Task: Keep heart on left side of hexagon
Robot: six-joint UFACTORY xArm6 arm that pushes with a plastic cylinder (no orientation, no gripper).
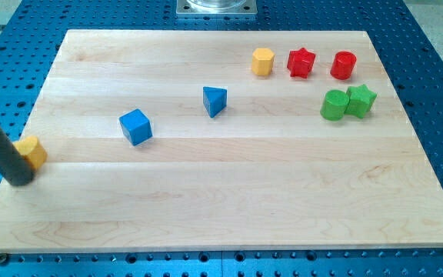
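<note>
Pale wood grain runs across our board, its wide lower half open, while the yellow heart sits hard against the view's left edge, far left of the yellow hexagon near the top. Our dark rod leans in from the left, my tip touching the heart's lower left; it carries no pincer. Blue cube and blue triangle lie mid-board; red star, red cylinder, green cylinder and green star cluster at right.
</note>
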